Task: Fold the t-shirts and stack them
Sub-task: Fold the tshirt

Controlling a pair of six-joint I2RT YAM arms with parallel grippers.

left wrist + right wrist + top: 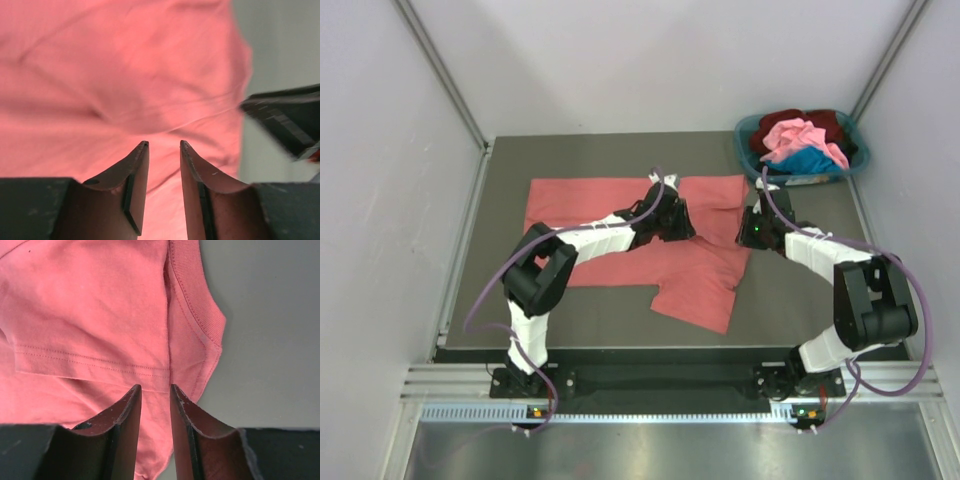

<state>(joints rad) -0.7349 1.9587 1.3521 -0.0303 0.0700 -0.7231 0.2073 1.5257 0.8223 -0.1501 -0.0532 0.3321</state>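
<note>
Salmon-red cloth covers about a third of the mat: the big t-shirt (580, 205) lies flat mid-table, its long body running out toward nine o'clock and a loose flap hanging down toward five o'clock. To me that uneven outline looks like a fold only partly made, so the task seems to be in its early part.

Both arms reach in over the shirt's three o'clock end. The left gripper (164, 145) hovers above plain cloth near the middle, its jaws parted with nothing between them, only fabric showing beyond the gap. The right gripper (155, 387) stands at the shirt's edge, just where a stitched hem and a ribbed band meet bare table (790, 290). Its jaws are parted too and hold nothing. I'd guess they're placed this way so each can pinch one spot along the same side and carry it across together. The right one sits at the edge because that's where a finger can get under the cloth.

Off at one o'clock, in the far corner, the teal basket (750, 150) holds the others in a heap: a pink shirt (798, 135) on top, a dark maroon one (820, 120) behind and a bright blue one (805, 162) in front. They're well apart from the work, presumably waiting their turn.
</note>
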